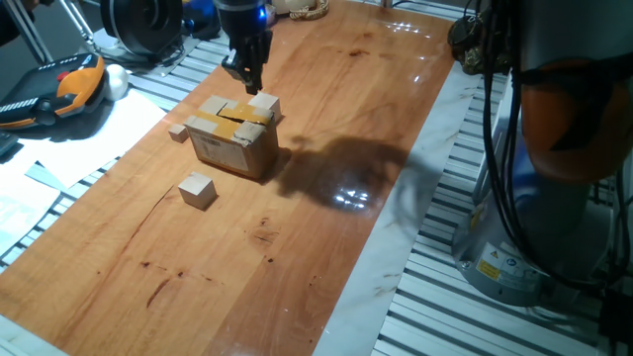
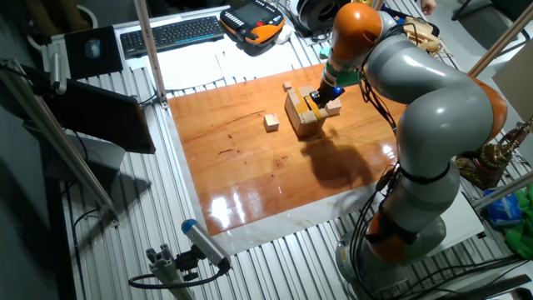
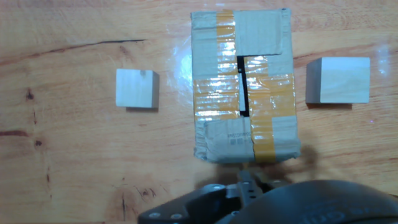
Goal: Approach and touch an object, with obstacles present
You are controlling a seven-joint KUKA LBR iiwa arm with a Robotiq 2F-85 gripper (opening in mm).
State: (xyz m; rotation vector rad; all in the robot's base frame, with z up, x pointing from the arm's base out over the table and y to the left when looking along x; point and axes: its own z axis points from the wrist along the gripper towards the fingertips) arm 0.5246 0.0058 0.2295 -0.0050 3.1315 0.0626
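The gripper hangs above the far end of the cardboard box — its jaws stand narrow. The box lies mid-table with yellow tape strips across its flaps. The light-tan wooden cube sits just beside the box, apart from it, near the arm. A paler cube lies on the box's opposite side, and a tiny cube sits nearby — all on the wooden table.

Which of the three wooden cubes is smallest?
The tiny cube beside the cardboard box, clearly smaller than the tan cube and pale cube.
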